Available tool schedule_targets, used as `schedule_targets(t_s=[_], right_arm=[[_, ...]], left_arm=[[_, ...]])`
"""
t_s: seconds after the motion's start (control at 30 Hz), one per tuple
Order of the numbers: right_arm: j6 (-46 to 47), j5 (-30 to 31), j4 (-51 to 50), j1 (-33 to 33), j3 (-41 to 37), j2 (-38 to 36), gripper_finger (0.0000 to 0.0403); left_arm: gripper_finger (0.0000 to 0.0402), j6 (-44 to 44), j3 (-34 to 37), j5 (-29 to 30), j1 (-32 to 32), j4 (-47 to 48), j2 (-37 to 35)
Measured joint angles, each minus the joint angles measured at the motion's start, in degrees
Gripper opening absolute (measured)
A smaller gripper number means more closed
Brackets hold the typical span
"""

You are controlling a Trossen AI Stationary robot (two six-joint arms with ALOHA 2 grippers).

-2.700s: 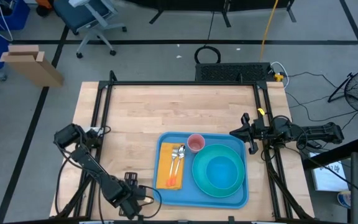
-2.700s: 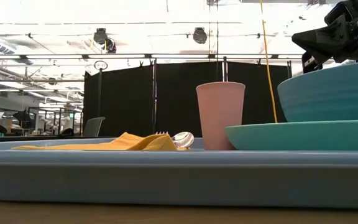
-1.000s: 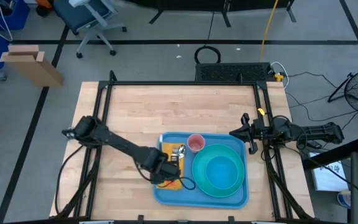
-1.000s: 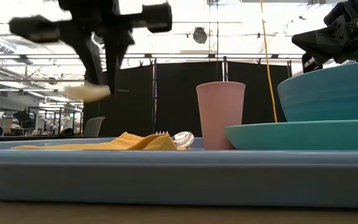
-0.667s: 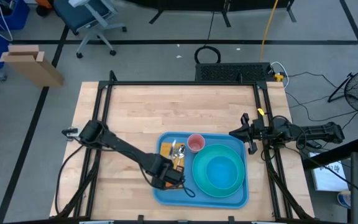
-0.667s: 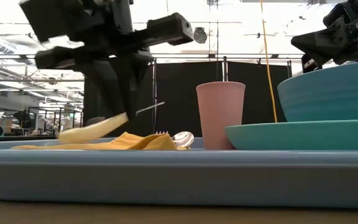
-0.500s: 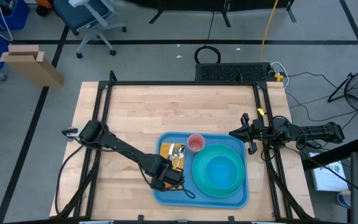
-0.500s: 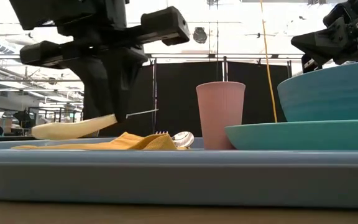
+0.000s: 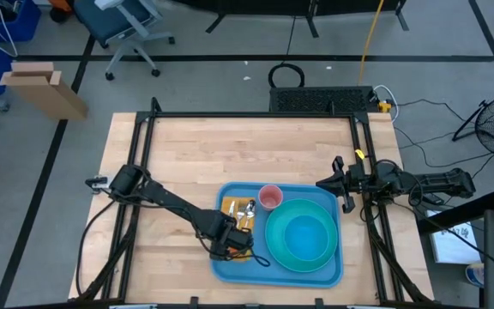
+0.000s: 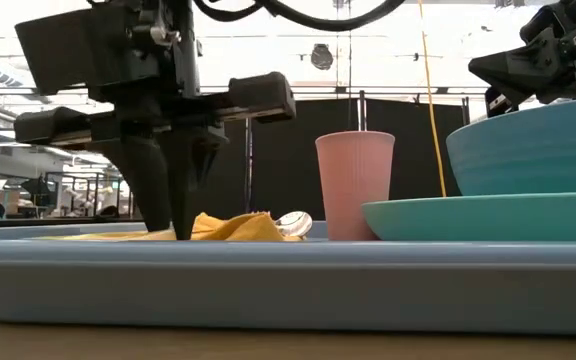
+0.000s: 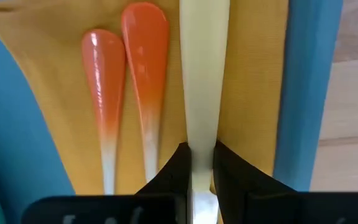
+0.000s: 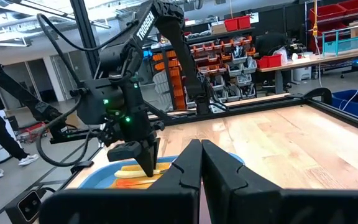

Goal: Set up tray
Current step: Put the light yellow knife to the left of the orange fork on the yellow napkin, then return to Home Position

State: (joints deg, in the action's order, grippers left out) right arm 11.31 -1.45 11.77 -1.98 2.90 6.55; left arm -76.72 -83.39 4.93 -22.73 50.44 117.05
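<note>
Left pincer clenched on smooth cream utensil handle, over yellow cloth napkin, glossy blue tray, right pincer clenched.

Worktop is pale wood, matt with visible grain. Tray looks like smooth blue plastic with a slight sheen; the napkin under the left end effector is matt mustard woven cloth. Cream handle between its fingers and two orange handles beside it are glossy plastic.
</note>
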Motion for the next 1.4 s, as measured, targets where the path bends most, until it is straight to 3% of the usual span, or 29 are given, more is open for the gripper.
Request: schedule_targets(t_s=[0.27,0.57,0.83,0.97,1.1,1.23,1.33,1.4], right_arm=[[0.0,-0.07,0.0,-0.01,0.0,0.0,0.0],[0.01,-0.09,0.0,-0.01,0.0,0.01,0.0],[0.0,-0.09,0.0,-0.02,0.0,0.02,0.0],[0.0,-0.19,0.01,-0.02,0.0,0.04,0.0],[-0.54,-0.2,-0.39,0.0,0.0,0.17,0.0],[-3.66,-0.09,-2.57,-0.02,0.0,0.4,0.0],[-5.48,0.24,-3.41,0.0,0.0,0.42,0.0],[-6.99,0.24,-3.11,-0.02,0.0,0.42,0.0]], left_arm=[[0.0049,2.88,1.32,-0.62,0.69,-1.28,-0.15],[0.0163,9.41,1.41,-0.01,0.95,-2.94,-0.11],[0.02,12.05,1.41,8.4,-1.28,-1.83,-1.39],[0.0186,14.73,1.41,9.57,-2.91,2.53,-3.73],[0.0151,24.22,1.41,9.47,-4.14,7.02,-6.81],[0.0093,39.0,1.43,0.12,-3.05,7.33,-12.55],[0.0037,47.92,3.8,-6.87,-1.63,-0.29,-18.9],[0.001,51.85,7.06,-7.85,-1.04,-7.85,-23.77]])
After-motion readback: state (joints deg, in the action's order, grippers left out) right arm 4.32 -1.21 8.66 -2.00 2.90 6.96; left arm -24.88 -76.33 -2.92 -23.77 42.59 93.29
